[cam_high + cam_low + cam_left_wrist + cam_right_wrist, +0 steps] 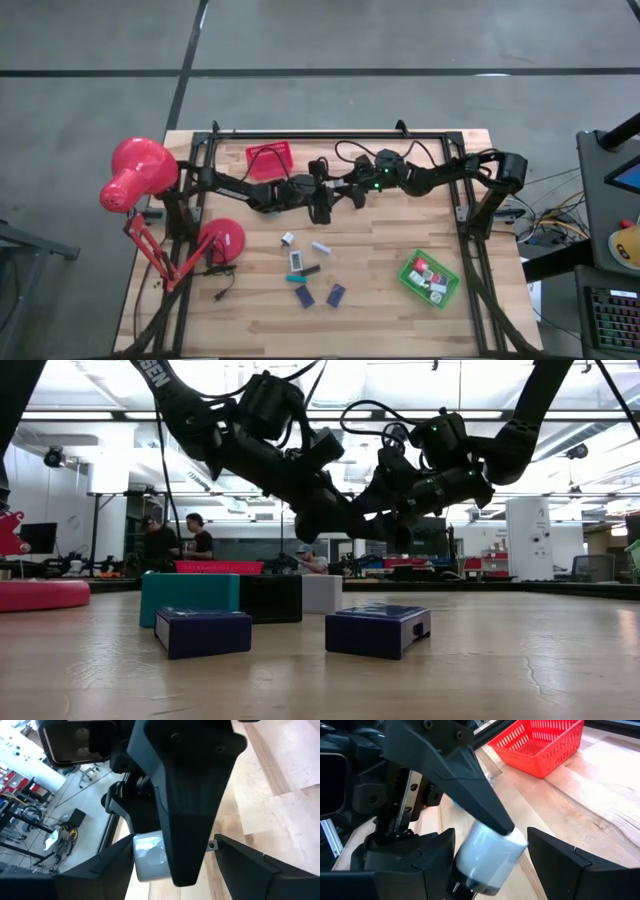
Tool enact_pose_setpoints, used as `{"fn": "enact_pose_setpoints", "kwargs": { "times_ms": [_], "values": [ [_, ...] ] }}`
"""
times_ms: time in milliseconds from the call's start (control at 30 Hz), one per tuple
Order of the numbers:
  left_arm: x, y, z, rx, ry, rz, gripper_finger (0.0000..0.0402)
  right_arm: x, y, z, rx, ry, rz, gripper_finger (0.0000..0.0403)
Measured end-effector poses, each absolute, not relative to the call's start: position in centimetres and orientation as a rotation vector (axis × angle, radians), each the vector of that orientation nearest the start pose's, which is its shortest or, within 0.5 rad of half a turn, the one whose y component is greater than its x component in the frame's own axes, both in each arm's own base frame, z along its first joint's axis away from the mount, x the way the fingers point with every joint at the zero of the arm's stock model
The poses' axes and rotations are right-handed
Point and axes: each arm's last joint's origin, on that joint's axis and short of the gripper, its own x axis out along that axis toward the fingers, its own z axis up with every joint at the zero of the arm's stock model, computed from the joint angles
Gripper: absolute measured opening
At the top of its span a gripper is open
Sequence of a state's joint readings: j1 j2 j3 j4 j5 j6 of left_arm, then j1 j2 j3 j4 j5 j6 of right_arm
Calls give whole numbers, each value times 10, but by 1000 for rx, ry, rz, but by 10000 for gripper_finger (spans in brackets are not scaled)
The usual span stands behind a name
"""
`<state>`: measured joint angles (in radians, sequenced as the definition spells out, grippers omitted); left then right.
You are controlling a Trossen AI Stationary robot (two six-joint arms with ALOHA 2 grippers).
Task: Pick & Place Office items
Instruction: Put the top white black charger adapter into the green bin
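A red desk lamp (140, 180) stands at nine o'clock on the worktop (400, 300). Near centre, above the worktop, the left gripper (322, 212) and right gripper (327, 188) meet at one white cylinder (490, 857); which of them grips it is unclear. Loose office items (305, 268) lie at six o'clock, a green tray (430, 278) at four.

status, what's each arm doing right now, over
left end effector and right end effector meet mid-air at white cylinder; who grips it unclear. other office items lie on table. cylinder between the end effectors.
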<state>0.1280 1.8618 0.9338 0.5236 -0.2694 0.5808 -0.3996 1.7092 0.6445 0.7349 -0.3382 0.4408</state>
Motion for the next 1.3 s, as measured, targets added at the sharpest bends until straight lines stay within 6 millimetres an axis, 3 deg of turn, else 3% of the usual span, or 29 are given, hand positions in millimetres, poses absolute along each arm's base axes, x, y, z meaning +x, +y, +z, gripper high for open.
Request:
{"fn": "enact_pose_setpoints", "kwargs": {
  "times_ms": [500, 967, 1300],
  "values": [
    [373, 56, 157, 594, 526, 256, 266, 301, -116, 155, 568, 269, -124, 218],
    [373, 55, 156, 639, 536, 236, 266, 300, -116, 153, 594, 288, -133, 138],
    [373, 56, 156, 737, 551, 212, 266, 300, -116, 153, 586, 289, -131, 135]
  ]
}}
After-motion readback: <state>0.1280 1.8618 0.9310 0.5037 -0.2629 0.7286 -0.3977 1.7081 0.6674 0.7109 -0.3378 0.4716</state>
